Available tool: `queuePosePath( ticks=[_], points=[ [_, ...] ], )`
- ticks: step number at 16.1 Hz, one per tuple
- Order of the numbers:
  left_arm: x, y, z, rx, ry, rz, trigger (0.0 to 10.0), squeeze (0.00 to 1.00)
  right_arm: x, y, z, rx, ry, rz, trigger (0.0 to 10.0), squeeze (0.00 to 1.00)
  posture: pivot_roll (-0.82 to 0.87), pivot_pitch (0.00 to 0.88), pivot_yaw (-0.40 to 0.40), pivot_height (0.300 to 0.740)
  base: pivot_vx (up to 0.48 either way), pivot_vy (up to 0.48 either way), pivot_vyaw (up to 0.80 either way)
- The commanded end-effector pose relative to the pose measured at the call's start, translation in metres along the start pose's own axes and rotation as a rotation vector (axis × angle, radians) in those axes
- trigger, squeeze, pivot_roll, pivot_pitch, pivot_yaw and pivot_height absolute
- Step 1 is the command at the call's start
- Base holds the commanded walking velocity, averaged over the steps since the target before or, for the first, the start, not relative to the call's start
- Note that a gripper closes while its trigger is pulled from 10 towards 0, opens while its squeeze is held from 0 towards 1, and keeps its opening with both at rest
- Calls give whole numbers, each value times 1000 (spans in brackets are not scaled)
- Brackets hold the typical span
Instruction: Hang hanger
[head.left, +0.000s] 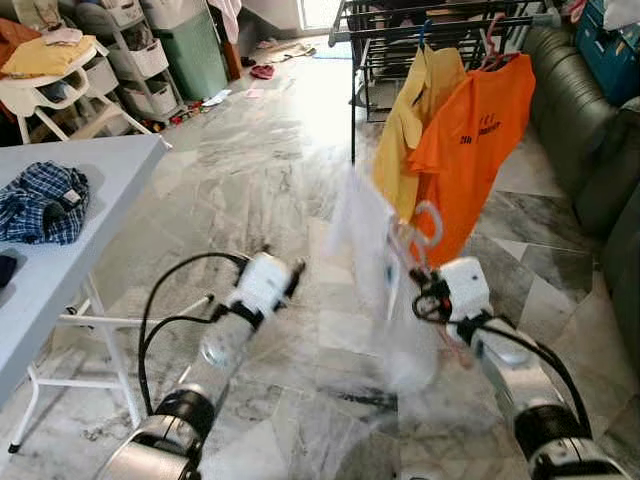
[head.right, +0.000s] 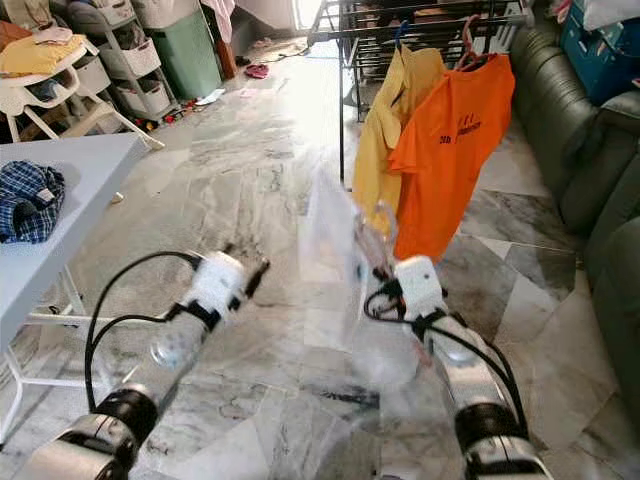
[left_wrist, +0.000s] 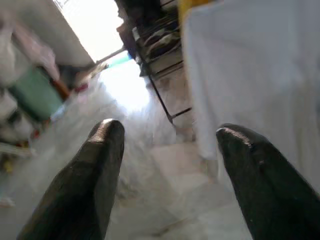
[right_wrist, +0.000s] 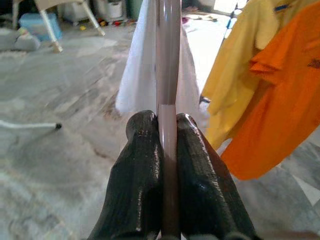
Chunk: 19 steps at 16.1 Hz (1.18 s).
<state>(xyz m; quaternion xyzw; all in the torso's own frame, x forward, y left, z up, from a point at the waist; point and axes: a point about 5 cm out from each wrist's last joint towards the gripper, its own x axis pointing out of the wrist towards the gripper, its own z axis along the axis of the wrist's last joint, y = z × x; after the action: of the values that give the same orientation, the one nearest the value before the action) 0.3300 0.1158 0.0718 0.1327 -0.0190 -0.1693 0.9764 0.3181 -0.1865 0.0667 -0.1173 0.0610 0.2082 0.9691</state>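
Right claw (right_wrist: 167, 150): both black fingers pressed tight on the pale pink hanger (right_wrist: 168, 75), which stands upright between them. A white garment (head.left: 362, 235) hangs on that hanger, blurred, held up over the marble floor (head.left: 250, 180) in front of the robot.

Left claw (left_wrist: 170, 145): fingers spread wide apart, gripping nothing, raised to the left of the white garment and near it.

Drying rack (head.left: 440, 20): dark metal, standing beyond the held garment. On it hang a yellow shirt (head.left: 415, 120) and an orange T-shirt (head.left: 475, 140), side by side and touching, the orange one nearer the sofa.

Sofa (head.left: 590, 130): dark green, along the right side.

Desk (head.left: 70, 200): grey top, white folding legs, at the left. A blue plaid shirt (head.left: 42, 203) lies crumpled on it.

Shelving and plastic drawers (head.left: 130, 55): at the far left, past the desk.
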Motion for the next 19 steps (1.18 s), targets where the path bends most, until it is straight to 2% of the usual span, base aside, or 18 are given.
queuePosePath(
  ticks=[1,4,7,10,14,15,19],
  points=[
    [-1,5,-2,-26,15,-8,10000,1000,7,7,20,-32,-88,66,10000,0,-181,34,124,740,0,0,0],
    [-1,3,0,-61,6,-80,10000,1000,1,12,21,-63,-81,188,10000,0,-176,33,118,740,0,0,0],
    [-5,4,0,14,-5,-142,10000,1000,-6,16,19,-77,-57,294,10000,0,-172,34,112,740,0,0,0],
    [-11,9,-7,31,16,-153,10000,1000,-6,17,18,-73,-40,337,10000,0,-166,29,104,740,0,0,0],
    [-19,14,-8,211,-3,-185,10000,1000,-5,26,12,-68,-20,442,10000,0,-148,17,91,740,0,0,0],
    [-20,16,-8,272,-7,-216,10000,1000,-7,25,10,-103,-5,477,10000,0,-146,17,90,740,0,0,0],
    [-22,32,-4,407,-10,-287,10000,1000,-14,19,8,-190,43,581,10000,0,-147,21,97,740,0,0,0]
  ],
)
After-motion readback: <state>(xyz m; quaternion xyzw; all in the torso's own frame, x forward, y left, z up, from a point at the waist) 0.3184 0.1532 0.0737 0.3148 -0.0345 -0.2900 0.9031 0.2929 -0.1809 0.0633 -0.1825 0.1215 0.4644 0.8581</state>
